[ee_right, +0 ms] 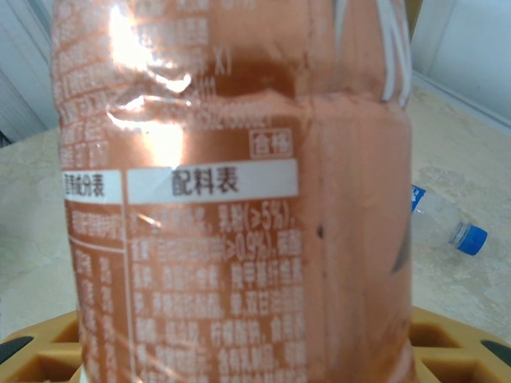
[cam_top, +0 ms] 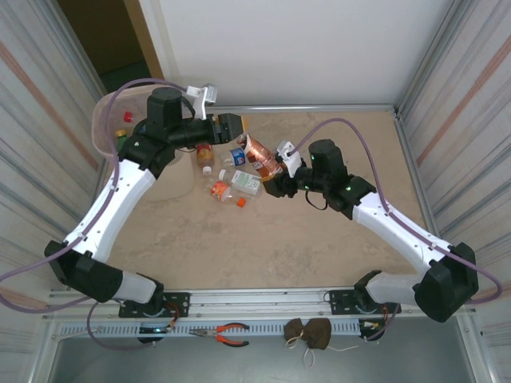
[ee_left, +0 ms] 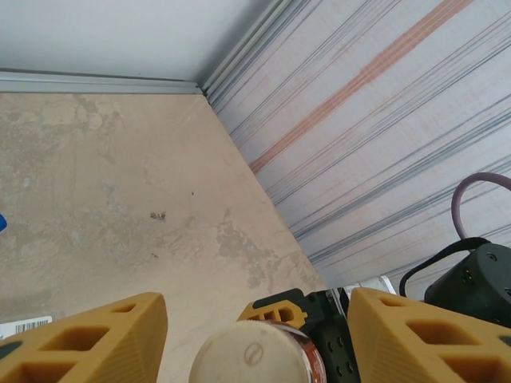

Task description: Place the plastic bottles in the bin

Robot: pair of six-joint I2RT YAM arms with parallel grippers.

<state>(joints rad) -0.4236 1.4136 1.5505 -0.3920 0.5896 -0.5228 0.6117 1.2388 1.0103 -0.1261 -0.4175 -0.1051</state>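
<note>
My right gripper (cam_top: 274, 177) is shut on a bottle with a shiny orange-brown label (cam_top: 260, 155), held off the table and slanting toward the back left. That label (ee_right: 239, 199) covers most of the right wrist view, with the yellow fingers (ee_right: 451, 351) at the bottom corners. The bottle's white cap (ee_left: 251, 357) lies between the wide-apart yellow fingers (ee_left: 88, 343) of my open left gripper (cam_top: 230, 128), touching neither. The pale-pink bin (cam_top: 102, 120) stands at the back left with bottles inside. On the table lie a brown bottle (cam_top: 205, 153), a blue-labelled one (cam_top: 237, 155) and a clear one (cam_top: 242, 183).
Pale striped walls (cam_top: 463, 104) close in both sides, and a white wall runs along the back. A clear bottle with a blue cap (ee_right: 451, 230) lies on the table past the held one. Pliers (cam_top: 229, 335) and a brown pouch (cam_top: 310, 333) lie on the front rail.
</note>
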